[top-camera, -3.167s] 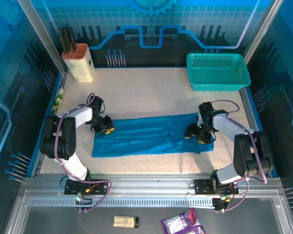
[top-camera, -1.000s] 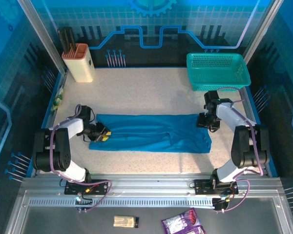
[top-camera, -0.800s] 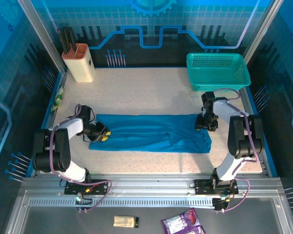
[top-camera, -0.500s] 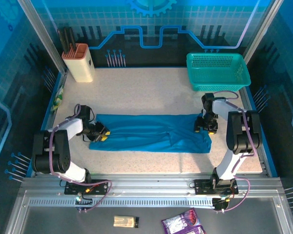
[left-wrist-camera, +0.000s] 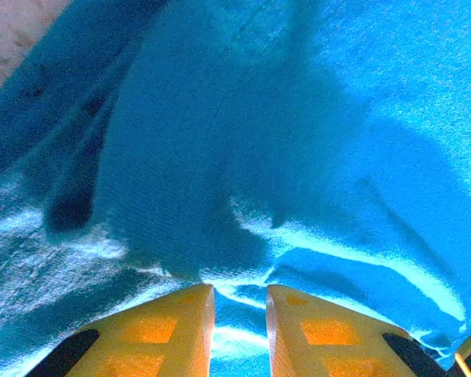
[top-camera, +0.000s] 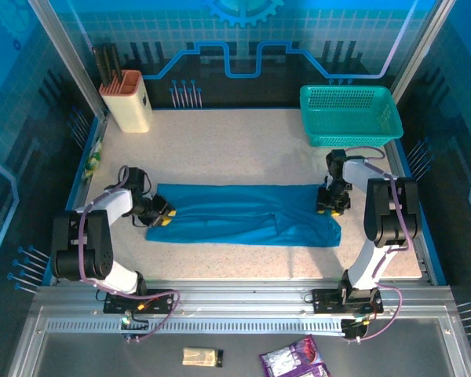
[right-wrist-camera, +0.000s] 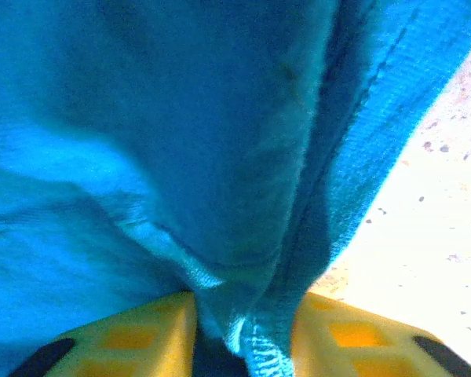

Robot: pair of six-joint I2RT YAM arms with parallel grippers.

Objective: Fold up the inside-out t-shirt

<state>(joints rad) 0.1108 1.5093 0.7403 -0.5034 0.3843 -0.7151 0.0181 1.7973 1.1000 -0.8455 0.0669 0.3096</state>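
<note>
At nine o'clock on the bench [top-camera: 235,149] the left jaws are part open over one end of the t-shirt [top-camera: 243,216], which lies as a flat band across the middle. At three o'clock the right jaws nip its hem. Grasping looks unfinished; the move after it likely calls for lifting both ends together and folding over.

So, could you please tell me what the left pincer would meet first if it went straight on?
The t-shirt: the left pincer is part open at its cloth, and a raised fold of the same cloth sits directly ahead, seemingly very close.

Robot lab cell: aluminium rail frame [top-camera: 243,302], blue circuit-print walls [top-camera: 243,47].
</note>
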